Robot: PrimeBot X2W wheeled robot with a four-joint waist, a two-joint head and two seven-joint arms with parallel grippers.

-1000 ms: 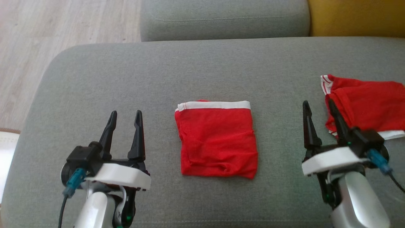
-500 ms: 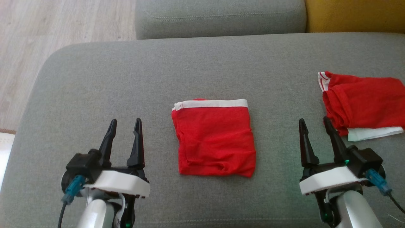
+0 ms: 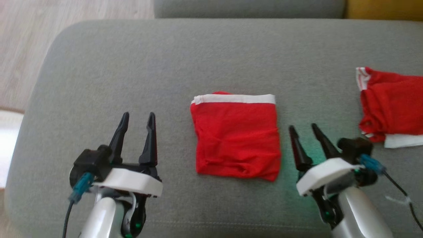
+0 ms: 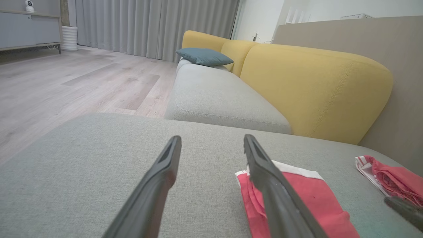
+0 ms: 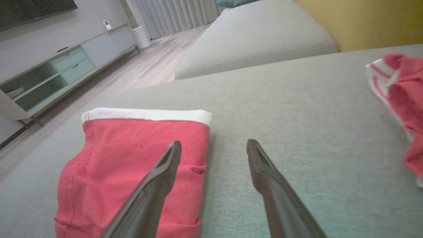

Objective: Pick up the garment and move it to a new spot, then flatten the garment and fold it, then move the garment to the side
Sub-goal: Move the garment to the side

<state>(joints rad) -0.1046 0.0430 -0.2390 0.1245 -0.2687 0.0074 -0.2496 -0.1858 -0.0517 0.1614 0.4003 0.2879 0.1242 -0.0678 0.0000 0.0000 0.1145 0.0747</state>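
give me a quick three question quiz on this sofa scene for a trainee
1. True or false: the folded red cloth garment with a white waistband lies on the grey fabric sofa seat, between the left pincer and the right pincer.
2. Pick one: the crumpled red cloth garment with white trim lies A) to the robot's right of the folded one, B) to its left, C) on top of it.
3. Fill in: both pincers stand ____, holding nothing.
Key: 1 true; 2 A; 3 open.
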